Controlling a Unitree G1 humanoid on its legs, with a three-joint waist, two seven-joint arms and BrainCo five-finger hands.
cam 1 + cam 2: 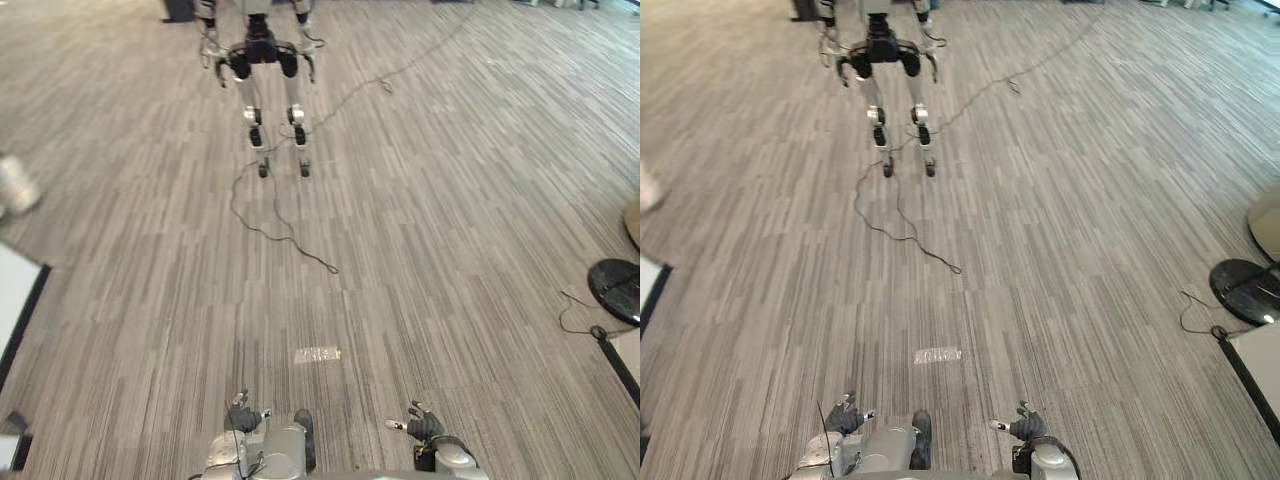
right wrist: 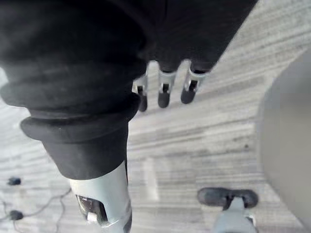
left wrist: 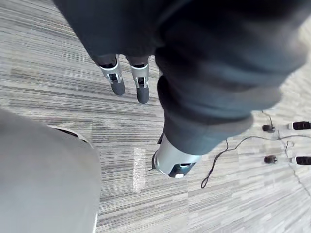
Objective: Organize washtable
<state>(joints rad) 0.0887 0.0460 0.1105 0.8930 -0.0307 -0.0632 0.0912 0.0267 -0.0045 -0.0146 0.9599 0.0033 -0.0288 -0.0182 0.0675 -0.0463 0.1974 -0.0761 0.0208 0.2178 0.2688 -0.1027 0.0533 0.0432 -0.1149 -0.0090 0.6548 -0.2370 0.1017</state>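
Plainly, left hand (image 1: 243, 415) and right hand (image 1: 425, 425) hung slack and empty, and walking ahead risked snagging the cable (image 1: 290, 238).

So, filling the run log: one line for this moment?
left hand open, empty | right hand open, empty | another robot ahead on carpet

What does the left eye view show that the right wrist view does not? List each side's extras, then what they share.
Left eye view: a second humanoid robot standing upright far ahead, a black round base at the right edge, and the left hand hanging low. Right wrist view: the right hand from very close, fingers straight, thumb apart, holding nothing. At its edge, dark specks may be that robot's feet; too small to tell. Shared: that right hand and the grey striped floor.
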